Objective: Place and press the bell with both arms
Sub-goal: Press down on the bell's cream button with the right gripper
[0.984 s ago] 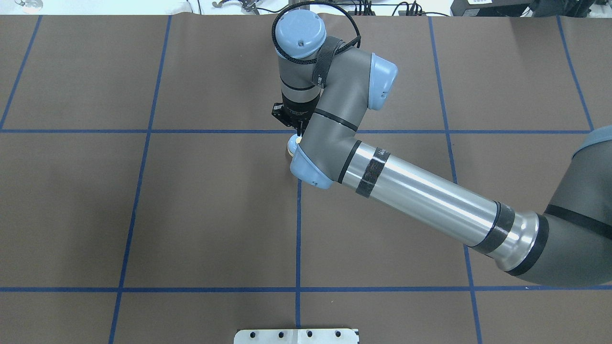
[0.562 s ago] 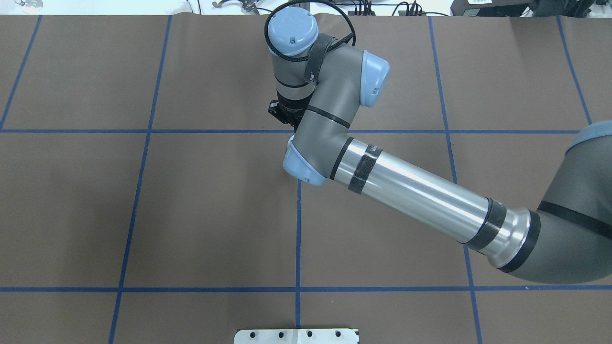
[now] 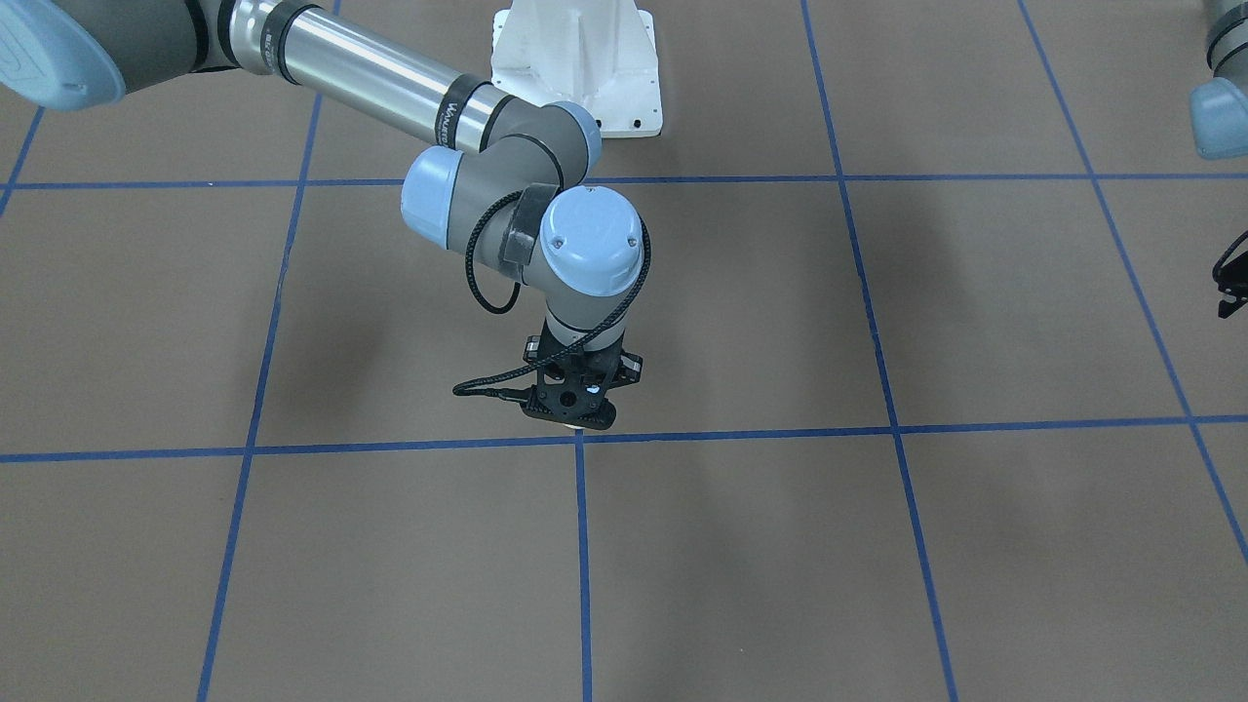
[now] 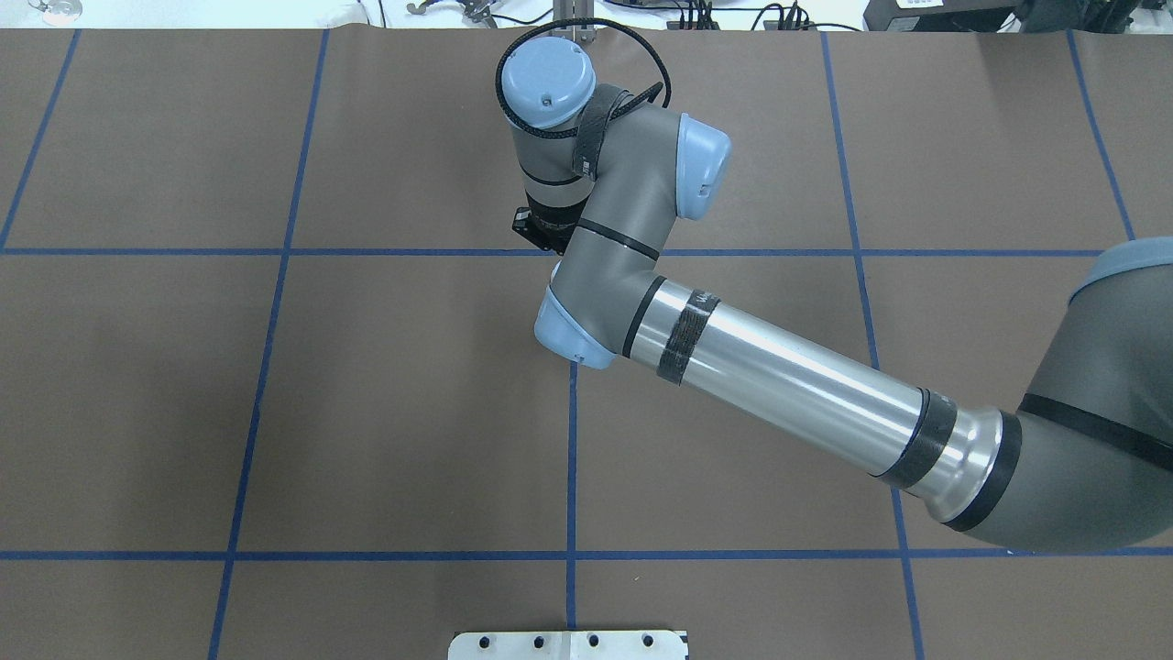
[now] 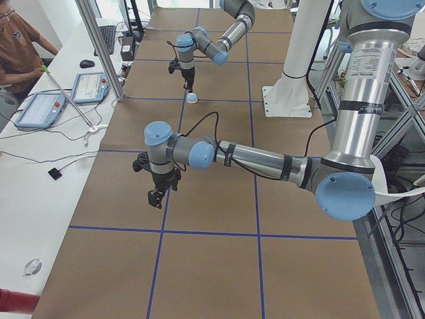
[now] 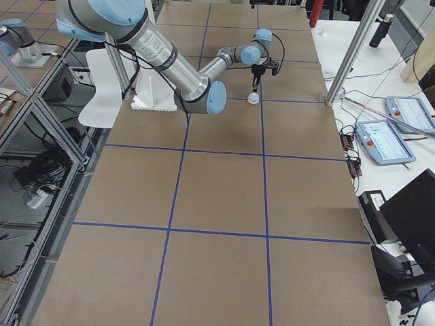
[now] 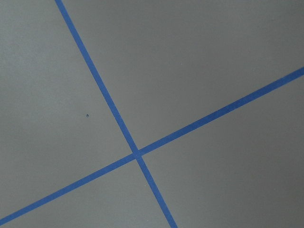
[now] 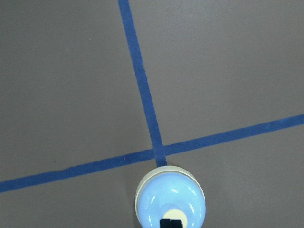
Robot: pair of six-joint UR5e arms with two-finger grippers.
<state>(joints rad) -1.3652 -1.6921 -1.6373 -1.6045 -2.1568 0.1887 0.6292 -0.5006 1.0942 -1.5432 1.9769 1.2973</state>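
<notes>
The light-blue bell (image 8: 171,199) with its cream button stands on the brown mat just beside a blue tape crossing. It also shows in the exterior left view (image 5: 192,98) and the exterior right view (image 6: 253,99). My right gripper (image 8: 171,223) points straight down with its black fingertips together, just above the button and holding nothing. In the overhead view the right arm (image 4: 779,385) hides the bell. My left gripper (image 5: 155,198) hangs over bare mat far from the bell. Only its edge shows in the front-facing view (image 3: 1228,283), and I cannot tell whether it is open.
The white bolted pedestal (image 3: 575,68) stands at the robot's side of the mat. Blue tape lines (image 7: 137,154) divide the mat into squares. A side table with tablets (image 5: 40,109), an aluminium post (image 5: 99,46) and an operator border the far edge.
The right arm's wrist and elbow have shifted left in the overhead view. The bell's edge, which peeked out beside the elbow cap a second ago, is now covered.
</notes>
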